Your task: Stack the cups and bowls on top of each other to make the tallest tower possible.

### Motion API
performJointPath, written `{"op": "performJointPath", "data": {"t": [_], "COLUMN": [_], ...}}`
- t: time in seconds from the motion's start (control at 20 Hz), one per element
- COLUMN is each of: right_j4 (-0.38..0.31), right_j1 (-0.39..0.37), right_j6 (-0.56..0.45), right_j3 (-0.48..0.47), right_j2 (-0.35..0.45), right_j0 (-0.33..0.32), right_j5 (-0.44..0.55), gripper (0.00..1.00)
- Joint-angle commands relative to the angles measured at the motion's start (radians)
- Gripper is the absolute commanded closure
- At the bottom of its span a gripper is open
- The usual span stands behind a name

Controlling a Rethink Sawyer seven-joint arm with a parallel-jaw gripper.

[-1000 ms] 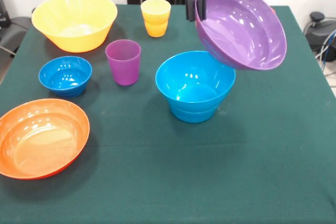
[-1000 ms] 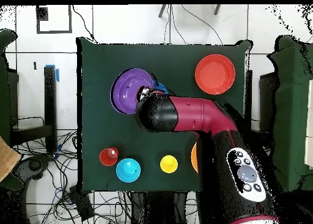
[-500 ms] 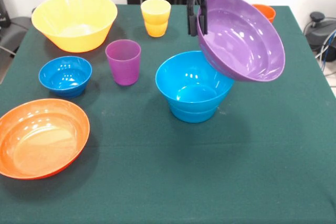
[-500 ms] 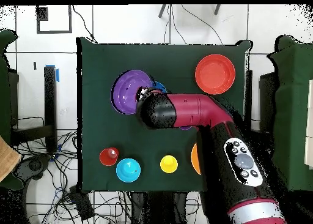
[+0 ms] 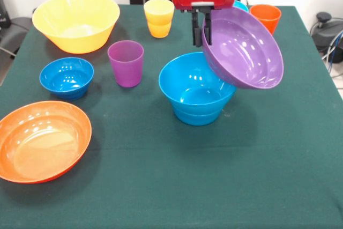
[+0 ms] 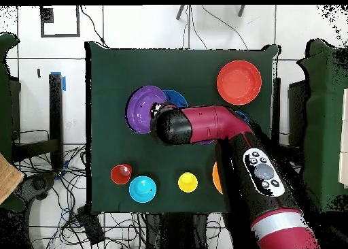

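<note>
The tilted wide purple bowl (image 5: 244,49) hides the mid-blue bowls' (image 5: 195,94) far rim; the end effector (image 5: 202,29) pinches its rim.

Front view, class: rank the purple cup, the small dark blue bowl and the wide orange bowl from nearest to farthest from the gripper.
The gripper is at the top centre, clamped on the purple bowl's rim.
1. Purple cup: nearest, to its lower left.
2. Small dark blue bowl: farther left.
3. Wide orange bowl: farthest, at the bottom-left corner.
</note>
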Motion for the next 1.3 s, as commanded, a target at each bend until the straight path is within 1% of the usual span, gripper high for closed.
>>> {"op": "performJointPath", "data": {"t": [0.05,0.6,1.0,1.15,1.3], "right_j4": [-0.090,-0.103,-0.078,-0.096,-0.124], "right_j1": [0.034,0.027,0.011,0.026,0.059], "right_j6": [-0.172,-0.174,-0.239,-0.244,-0.234], "right_j3": [-0.065,-0.070,-0.073,-0.071,-0.073], "right_j2": [0.051,0.070,0.124,0.135,0.133], "right_j0": [-0.014,-0.030,-0.099,-0.120,-0.137], "right_j5": [0.063,0.078,0.140,0.130,0.104], "gripper": [1.00,1.00,1.00,1.00,1.00]}}
